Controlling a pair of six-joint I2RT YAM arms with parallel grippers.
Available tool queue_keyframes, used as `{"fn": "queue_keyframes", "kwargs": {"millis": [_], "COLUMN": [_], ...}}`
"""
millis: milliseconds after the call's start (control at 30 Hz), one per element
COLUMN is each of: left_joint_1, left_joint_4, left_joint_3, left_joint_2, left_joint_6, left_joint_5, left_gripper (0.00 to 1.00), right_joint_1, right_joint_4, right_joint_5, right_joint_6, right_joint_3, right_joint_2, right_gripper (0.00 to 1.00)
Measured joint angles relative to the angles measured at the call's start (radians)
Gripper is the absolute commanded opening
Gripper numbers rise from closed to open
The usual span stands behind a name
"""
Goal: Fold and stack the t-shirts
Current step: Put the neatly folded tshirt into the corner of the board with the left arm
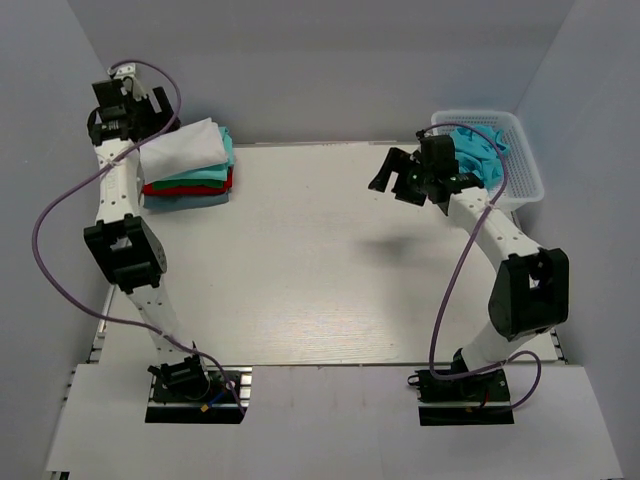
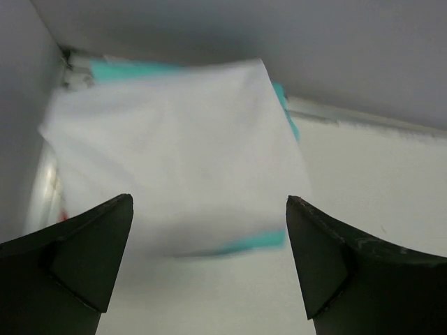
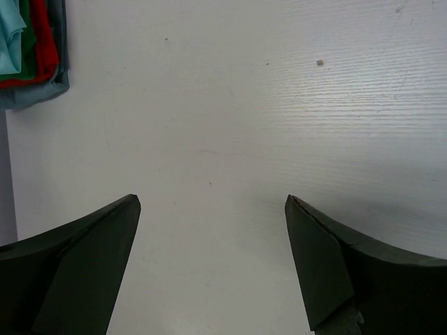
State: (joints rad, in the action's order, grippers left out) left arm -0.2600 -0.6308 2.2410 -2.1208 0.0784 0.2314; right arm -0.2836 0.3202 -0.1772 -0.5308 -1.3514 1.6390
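Stack of folded tees sits at the far left corner of the worktop [image 1: 320, 280]. The white t-shirt [image 1: 185, 145] lies on top, folded into a rough rectangle and turned a little askew to the layers under it. Directly beneath it is the teal t-shirt [image 1: 205, 176], whose edge shows along the right and near sides. Then comes the green t-shirt, then the red t-shirt [image 1: 190, 187], and the grey-blue t-shirt [image 1: 186, 201] lies at the bottom on the worktop.

The left tool [image 1: 122, 108] hangs above the far left of the stack, close to the side wall. In the left wrist view its two fingers [image 2: 84, 244] are spread wide with nothing between them, so it is released. The white cloth fills the gap below them, blurred, with slivers of teal at its edges.

The right tool [image 1: 393, 172] is raised over the far right part of the worktop, pointing left and casting a faint shadow on the bare surface. It is also released: the right wrist view shows both fingers apart over bare white worktop, holding nothing. The stack appears well away in the upper left corner of that view.

Behind the right arm, at the far right edge, stands a white plastic lattice basket [image 1: 527, 175]. A crumpled light blue t-shirt [image 1: 480, 148] lies inside it.
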Motion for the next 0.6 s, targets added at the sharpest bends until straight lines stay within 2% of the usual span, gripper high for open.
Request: {"fn": "queue_keyframes", "kwargs": {"millis": [167,367,467,600], "left_joint_1": [0.105,0.283,0.294,0.301], "left_joint_4": [0.014,-0.015,-0.040,-0.096], "left_joint_3": [-0.438,-0.906,-1.038,-1.086], "left_joint_2": [0.320,0.788,0.950,1.012], "left_joint_6": [0.138,0.246,0.278,0.301], "left_joint_5": [-0.008,-0.037,-0.063,-0.123], "left_gripper": [1.00,1.00,1.00,1.00], "right_joint_1": [0.000,0.000,0.000,0.000], "right_joint_4": [0.029,0.052,0.069,0.082], "right_joint_5": [0.039,0.082,0.096,0.104], "right_joint_6": [0.031,0.050,0.047,0.043], "right_joint_3": [0.079,0.310,0.446,0.560], "right_joint_2": [-0.107,-0.310,-0.407,-0.512], "right_gripper": [0.90,0.90,0.90,0.90]}}
